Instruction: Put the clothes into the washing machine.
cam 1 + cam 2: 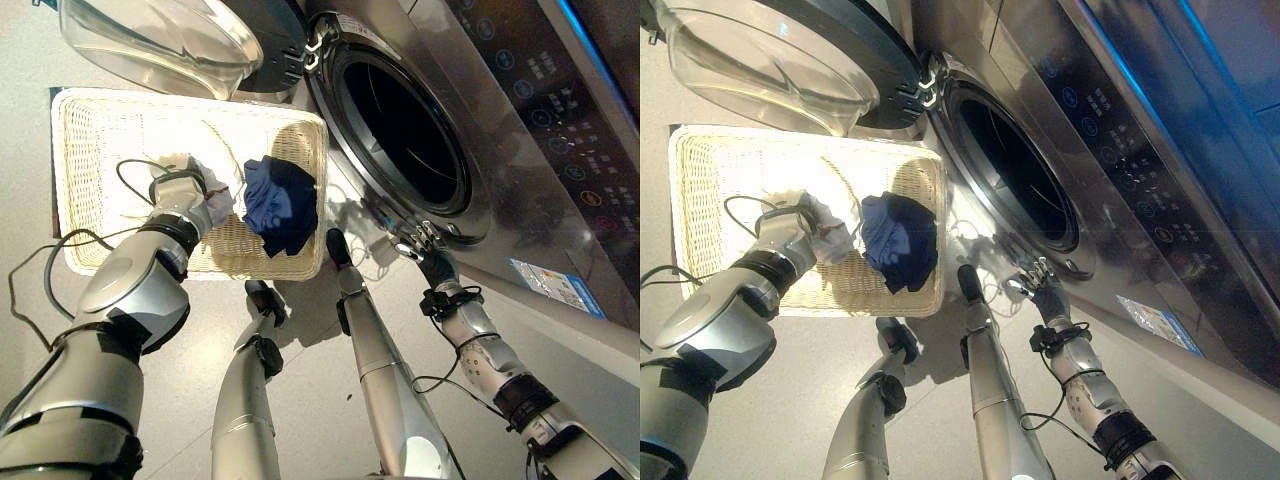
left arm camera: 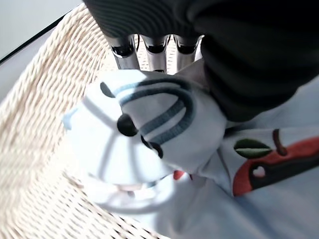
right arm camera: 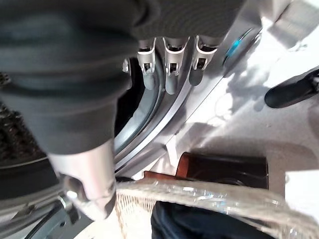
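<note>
White garment (image 2: 149, 149) (patterned) bunched in left hand (image 1: 185, 200), basket (image 1: 90, 130).

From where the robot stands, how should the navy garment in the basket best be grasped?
Probably from above, at the raised middle of the navy garment: it lies crumpled in a heap at the wicker basket's end nearest the washing machine's open drum, apart from the white garment that the left hand is on.

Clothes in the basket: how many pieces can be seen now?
2. A white garment in the left hand, inside the wicker basket; a dark blue garment beside it, nearer the washing machine. More may lie underneath.
</note>
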Robot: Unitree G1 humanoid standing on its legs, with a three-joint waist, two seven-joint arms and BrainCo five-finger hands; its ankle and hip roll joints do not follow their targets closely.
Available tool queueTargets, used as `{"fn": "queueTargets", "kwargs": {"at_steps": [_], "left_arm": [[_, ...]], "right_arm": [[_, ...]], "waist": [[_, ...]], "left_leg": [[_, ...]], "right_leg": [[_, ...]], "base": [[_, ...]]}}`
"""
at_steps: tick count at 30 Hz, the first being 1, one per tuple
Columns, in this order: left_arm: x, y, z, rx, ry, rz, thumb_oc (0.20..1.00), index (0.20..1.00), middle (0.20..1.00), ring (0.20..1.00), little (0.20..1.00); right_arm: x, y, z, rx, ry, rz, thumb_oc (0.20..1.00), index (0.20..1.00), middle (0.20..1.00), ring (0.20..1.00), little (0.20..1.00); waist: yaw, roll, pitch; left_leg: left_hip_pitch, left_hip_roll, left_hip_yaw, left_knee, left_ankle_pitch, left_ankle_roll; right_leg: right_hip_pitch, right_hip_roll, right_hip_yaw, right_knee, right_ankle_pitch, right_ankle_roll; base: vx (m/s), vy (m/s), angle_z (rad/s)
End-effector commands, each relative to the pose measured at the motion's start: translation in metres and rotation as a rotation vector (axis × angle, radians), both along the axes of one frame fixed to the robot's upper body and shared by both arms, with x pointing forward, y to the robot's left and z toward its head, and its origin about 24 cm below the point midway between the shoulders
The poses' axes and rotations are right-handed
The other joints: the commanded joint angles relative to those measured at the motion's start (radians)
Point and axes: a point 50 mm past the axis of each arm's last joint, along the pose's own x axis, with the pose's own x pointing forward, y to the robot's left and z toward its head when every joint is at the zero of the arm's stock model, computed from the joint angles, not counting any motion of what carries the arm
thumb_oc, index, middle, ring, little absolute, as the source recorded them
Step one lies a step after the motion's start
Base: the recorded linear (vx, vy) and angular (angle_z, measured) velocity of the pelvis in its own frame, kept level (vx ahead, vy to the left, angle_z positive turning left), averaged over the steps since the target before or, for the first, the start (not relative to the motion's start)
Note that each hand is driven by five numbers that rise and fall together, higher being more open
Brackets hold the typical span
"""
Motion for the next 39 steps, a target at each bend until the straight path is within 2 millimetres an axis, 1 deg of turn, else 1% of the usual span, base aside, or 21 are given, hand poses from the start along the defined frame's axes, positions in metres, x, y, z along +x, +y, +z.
{"fn": "queueTargets", "kwargs": {"at_steps": [1,2,3,6,7,8,12,13,14,17,22,23,26,28,29,30,31,35,36,38,39], "left_arm": [[-0.006,0.004,-0.025,-0.164,-0.103,-0.043,0.200,0.200,0.200,0.200,0.200],[-0.008,0.006,-0.023,-0.193,-0.159,-0.056,0.200,0.200,0.200,0.200,0.200],[-0.008,0.007,-0.017,-0.204,-0.197,-0.063,0.200,0.200,0.200,0.200,0.200],[-0.015,0.011,-0.019,-0.264,-0.315,-0.095,0.200,0.200,0.200,0.200,0.200],[-0.015,0.011,-0.019,-0.264,-0.315,-0.095,0.200,0.200,0.200,0.200,0.200],[-0.019,0.014,-0.020,-0.302,-0.384,-0.104,0.200,0.200,0.200,0.200,0.200],[-0.027,0.019,-0.023,-0.389,-0.503,-0.108,0.200,0.200,0.200,0.200,0.200],[-0.027,0.020,-0.023,-0.393,-0.507,-0.108,0.200,0.200,0.200,0.200,0.200],[-0.031,0.022,-0.023,-0.434,-0.557,-0.121,0.200,0.200,0.200,0.200,0.200],[-0.037,0.019,-0.023,-0.512,-0.652,-0.159,0.200,0.200,0.200,0.200,0.200],[-0.046,-0.002,-0.019,-0.638,-0.756,-0.315,0.200,0.200,0.200,0.200,0.200],[-0.046,-0.002,-0.019,-0.639,-0.757,-0.319,0.200,0.200,0.200,0.200,0.200],[-0.051,-0.016,-0.011,-0.680,-0.788,-0.441,0.200,0.200,0.200,0.200,0.200],[-0.055,-0.030,-0.002,-0.729,-0.788,-0.568,0.200,0.200,0.200,0.200,0.200],[-0.055,-0.030,-0.002,-0.729,-0.788,-0.568,0.200,0.200,0.200,0.200,0.200],[-0.061,-0.045,0.004,-0.760,-0.749,-0.703,0.200,0.200,0.200,0.200,0.200],[-0.064,-0.052,0.006,-0.771,-0.727,-0.765,0.200,0.200,0.200,0.200,0.200],[-0.072,-0.071,0.013,-0.894,-0.620,-0.955,0.200,0.200,0.200,0.200,0.200],[-0.072,-0.071,0.013,-0.894,-0.620,-0.955,0.200,0.200,0.200,0.200,0.200],[-0.081,-0.088,0.019,-1.025,-0.502,-1.142,0.200,0.200,0.200,0.200,0.200],[-0.083,-0.092,0.019,-1.044,-0.479,-1.169,0.200,0.200,0.200,0.200,0.200]], "right_arm": [[-0.009,-0.004,0.020,0.004,-0.137,-0.012,1.000,1.000,1.000,1.000,1.000],[-0.011,-0.005,0.024,0.009,-0.158,-0.022,1.000,1.000,1.000,1.000,1.000],[-0.009,-0.005,0.030,0.011,-0.182,-0.026,1.000,1.000,1.000,1.000,1.000],[-0.013,-0.007,0.037,0.022,-0.229,-0.055,1.000,1.000,1.000,1.000,1.000],[-0.013,-0.007,0.037,0.022,-0.229,-0.055,1.000,1.000,1.000,1.000,1.000],[-0.014,-0.008,0.041,0.025,-0.252,-0.064,1.000,1.000,1.000,1.000,1.000],[-0.015,-0.005,0.047,0.016,-0.284,-0.064,1.000,1.000,1.000,1.000,1.000],[-0.015,-0.005,0.048,0.016,-0.285,-0.064,1.000,1.000,1.000,1.000,1.000],[-0.014,-0.004,0.051,0.012,-0.296,-0.063,1.000,1.000,1.000,1.000,1.000],[-0.015,0.000,0.057,-0.021,-0.327,-0.050,1.000,1.000,1.000,1.000,1.000],[-0.014,0.013,0.073,-0.122,-0.402,-0.008,1.000,1.000,1.000,1.000,1.000],[-0.014,0.013,0.073,-0.124,-0.404,-0.007,1.000,1.000,1.000,1.000,1.000],[-0.009,0.019,0.082,-0.220,-0.433,0.016,1.000,1.000,1.000,1.000,1.000],[-0.006,0.023,0.089,-0.302,-0.461,0.028,1.000,1.000,1.000,1.000,1.000],[-0.006,0.023,0.089,-0.302,-0.461,0.028,1.000,1.000,1.000,1.000,1.000],[-0.002,0.025,0.093,-0.397,-0.473,0.045,1.000,1.000,1.000,1.000,1.000],[0.000,0.026,0.098,-0.453,-0.486,0.050,1.000,1.000,1.000,1.000,1.000],[0.008,0.028,0.113,-0.658,-0.547,0.060,1.000,1.000,1.000,1.000,1.000],[0.008,0.028,0.113,-0.658,-0.547,0.060,1.000,1.000,1.000,1.000,1.000],[0.017,0.031,0.125,-0.835,-0.561,0.099,1.000,1.000,1.000,1.000,1.000],[0.019,0.031,0.126,-0.857,-0.552,0.109,1.000,1.000,1.000,1.000,1.000]], "waist": [[0.027,0.006,0.027],[0.042,0.011,0.027],[0.046,0.012,0.027],[0.086,0.025,0.027],[0.086,0.025,0.027],[0.107,0.030,0.027],[0.141,0.033,0.027],[0.141,0.033,0.027],[0.156,0.034,0.027],[0.178,0.033,0.027],[0.215,0.033,0.027],[0.216,0.033,0.027],[0.232,0.033,0.027],[0.246,0.034,0.027],[0.246,0.034,0.027],[0.259,0.033,0.027],[0.266,0.033,0.027],[0.285,0.037,0.027],[0.285,0.037,0.027],[0.302,0.046,0.027],[0.305,0.047,0.027]], "left_leg": [[0.073,-0.074,0.009,-0.068,0.005,-0.034],[0.090,-0.073,-0.003,-0.094,0.020,-0.038],[0.068,-0.073,0.005,-0.111,0.057,-0.034],[0.104,-0.071,-0.028,-0.159,0.084,-0.041],[0.104,-0.071,-0.028,-0.159,0.084,-0.041],[0.126,-0.068,-0.042,-0.180,0.094,-0.043],[0.162,-0.061,-0.067,-0.209,0.105,-0.046],[0.163,-0.061,-0.067,-0.210,0.106,-0.046],[0.180,-0.059,-0.075,-0.222,0.110,-0.047],[0.202,-0.056,-0.091,-0.244,0.119,-0.048],[0.235,-0.053,-0.112,-0.280,0.129,-0.045],[0.236,-0.053,-0.113,-0.281,0.129,-0.045],[0.244,-0.056,-0.120,-0.284,0.127,-0.043],[0.246,-0.058,-0.126,-0.282,0.127,-0.040],[0.246,-0.058,-0.126,-0.282,0.127,-0.040],[0.259,-0.064,-0.135,-0.277,0.118,-0.038],[0.259,-0.067,-0.140,-0.274,0.116,-0.037],[0.269,-0.075,-0.148,-0.265,0.111,-0.034],[0.269,-0.075,-0.148,-0.265,0.111,-0.034],[0.269,-0.082,-0.152,-0.257,0.109,-0.031],[0.277,-0.084,-0.153,-0.257,0.104,-0.030]], "right_leg": [[0.110,0.103,-0.058,-0.118,-0.020,-0.017],[0.128,0.103,-0.068,-0.124,-0.025,-0.019],[0.106,0.100,-0.070,-0.132,0.004,-0.023],[0.149,0.096,-0.105,-0.135,-0.015,-0.025],[0.149,0.096,-0.105,-0.135,-0.015,-0.025],[0.173,0.092,-0.124,-0.136,-0.026,-0.027],[0.215,0.087,-0.152,-0.136,-0.042,-0.029],[0.217,0.087,-0.153,-0.136,-0.043,-0.029],[0.235,0.086,-0.164,-0.136,-0.049,-0.029],[0.261,0.086,-0.182,-0.140,-0.056,-0.031],[0.295,0.084,-0.208,-0.152,-0.060,-0.027],[0.296,0.084,-0.209,-0.153,-0.059,-0.027],[0.306,0.079,-0.219,-0.156,-0.060,-0.025],[0.312,0.076,-0.229,-0.159,-0.056,-0.024],[0.312,0.076,-0.229,-0.159,-0.056,-0.024],[0.328,0.070,-0.240,-0.153,-0.065,-0.021],[0.332,0.067,-0.245,-0.153,-0.064,-0.020],[0.345,0.058,-0.259,-0.149,-0.064,-0.015],[0.345,0.058,-0.259,-0.149,-0.064,-0.015],[0.349,0.048,-0.272,-0.152,-0.056,-0.011],[0.356,0.045,-0.275,-0.149,-0.062,-0.010]], "base": [[-0.08,-0.081,0.37],[-0.15,-0.114,0.37],[-0.14,-0.096,0.36],[-0.09,-0.072,0.28],[-0.07,-0.057,0.29],[-0.06,-0.044,0.24],[-0.06,-0.025,0.24],[-0.04,-0.023,0.09],[-0.04,-0.018,0.11],[-0.04,-0.024,0.17],[-0.03,-0.017,0.15],[-0.03,-0.016,0.24],[-0.02,-0.012,0.21],[-0.03,-0.018,0.13],[-0.01,-0.041,0.08],[0.00,-0.050,0.07],[0.00,-0.060,0.10],[-0.01,-0.026,0.17],[0.00,-0.013,0.12],[-0.02,-0.013,0.06],[-0.02,-0.005,0.06]]}}
